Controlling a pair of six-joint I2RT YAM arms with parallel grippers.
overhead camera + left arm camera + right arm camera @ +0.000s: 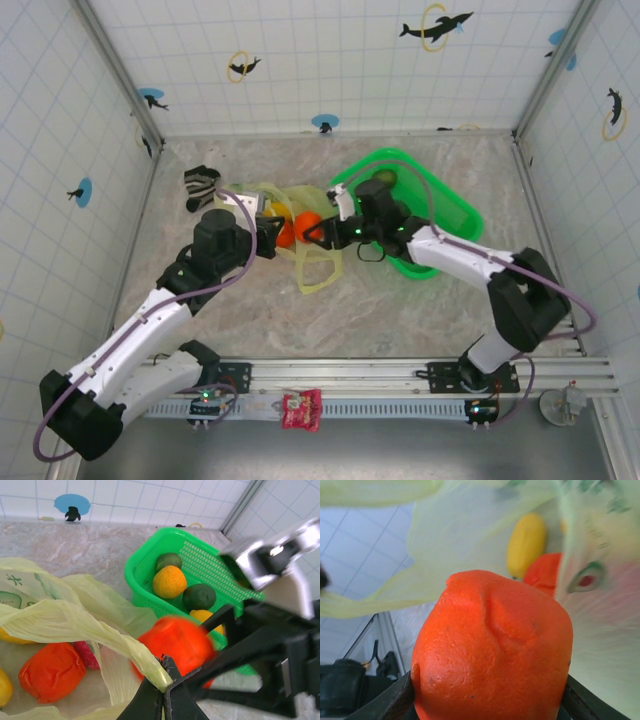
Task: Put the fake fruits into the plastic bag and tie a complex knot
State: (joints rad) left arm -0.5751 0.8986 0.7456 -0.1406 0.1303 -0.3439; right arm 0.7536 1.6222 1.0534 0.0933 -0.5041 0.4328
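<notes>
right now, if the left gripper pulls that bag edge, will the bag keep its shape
Probably not: the plastic bag looks thin and creased, bunching into a strip at the left gripper. The fake fruits inside would likely anchor its bottom, so it stretches, not slides.

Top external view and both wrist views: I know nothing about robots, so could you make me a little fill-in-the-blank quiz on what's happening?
1. The left end effector pinches a strip of the yellow-green plastic ___.
2. The right end effector grips an orange-red ___.
3. Other fruits lie in the green ___.

Missing words: bag; fruit; basket.
</notes>
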